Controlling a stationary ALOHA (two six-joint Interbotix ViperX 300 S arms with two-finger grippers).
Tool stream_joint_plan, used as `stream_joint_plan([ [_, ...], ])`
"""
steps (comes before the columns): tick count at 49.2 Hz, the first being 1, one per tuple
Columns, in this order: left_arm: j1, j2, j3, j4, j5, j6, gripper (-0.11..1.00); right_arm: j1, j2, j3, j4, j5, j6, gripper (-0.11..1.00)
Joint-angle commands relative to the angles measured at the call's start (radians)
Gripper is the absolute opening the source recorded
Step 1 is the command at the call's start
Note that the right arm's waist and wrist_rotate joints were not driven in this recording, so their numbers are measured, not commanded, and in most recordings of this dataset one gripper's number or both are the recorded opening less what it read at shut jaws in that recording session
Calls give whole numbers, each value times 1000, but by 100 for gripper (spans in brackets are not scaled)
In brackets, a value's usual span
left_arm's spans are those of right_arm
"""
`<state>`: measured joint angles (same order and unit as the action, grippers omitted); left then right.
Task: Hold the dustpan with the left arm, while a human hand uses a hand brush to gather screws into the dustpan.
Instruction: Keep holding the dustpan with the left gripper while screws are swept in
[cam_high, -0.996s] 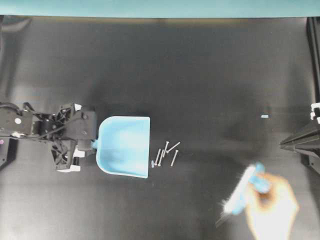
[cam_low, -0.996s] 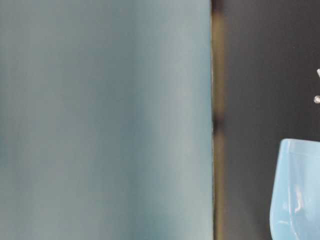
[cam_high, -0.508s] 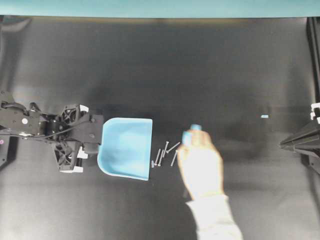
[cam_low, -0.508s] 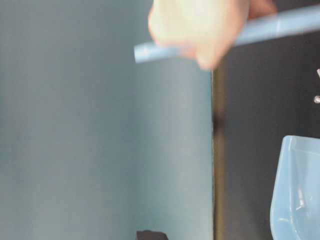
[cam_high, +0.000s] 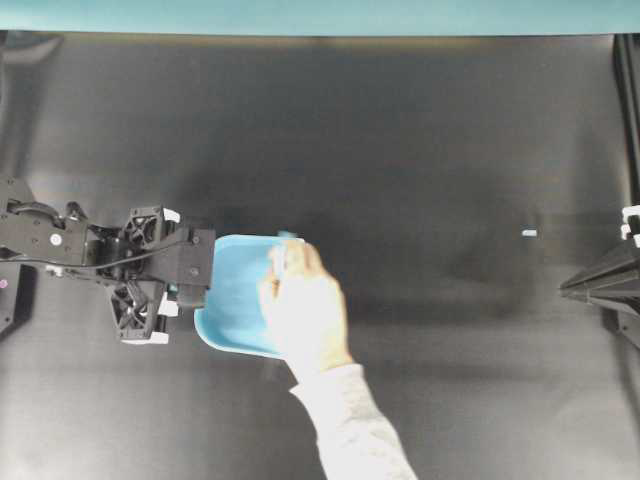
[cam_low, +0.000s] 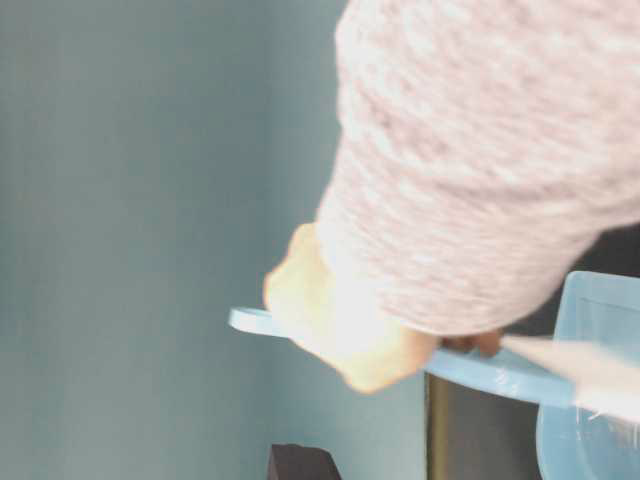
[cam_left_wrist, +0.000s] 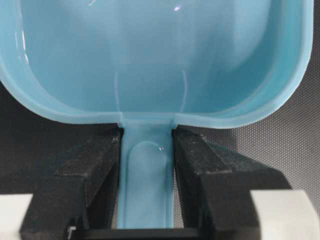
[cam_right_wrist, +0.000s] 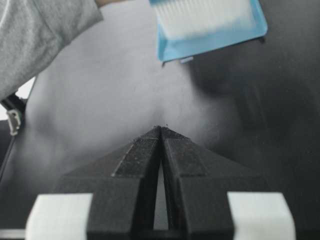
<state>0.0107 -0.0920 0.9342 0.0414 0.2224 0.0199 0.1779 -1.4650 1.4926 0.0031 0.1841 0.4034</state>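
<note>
A matte black tabletop (cam_high: 400, 130) carries everything, with a teal band along its far edge; a light-blue dustpan (cam_high: 232, 300) lies flat on it toward the left edge, its wide straight edge facing the middle; a tiny pale-blue fleck (cam_high: 529, 233) lies alone near the right edge, well apart from the dustpan.

No readable text, labels, brands or nos. anywhere in the views. The dustpan (cam_high: 232, 310) is plain light-blue plastic w/ no print; the brush (cam_low: 470, 368) is blurred, no marking made out. The small pale-blue scrap (cam_high: 529, 233) on the black mat (cam_high: 420, 140) is too small to tell if it carries writing.
</note>
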Motion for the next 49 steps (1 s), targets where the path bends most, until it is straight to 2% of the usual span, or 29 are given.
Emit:
stream_joint_plan([
  [1,5,-11,-5,3,-15,-3,30,0,5,-6,2,-9,0,0],
  [26,37,-69,133,3,-330,-17,30,0,5,-6,2,-8,0,0],
  [49,58,-72,196,3,-535,-15,30,0,6,-6,2,-8,0,0],
])
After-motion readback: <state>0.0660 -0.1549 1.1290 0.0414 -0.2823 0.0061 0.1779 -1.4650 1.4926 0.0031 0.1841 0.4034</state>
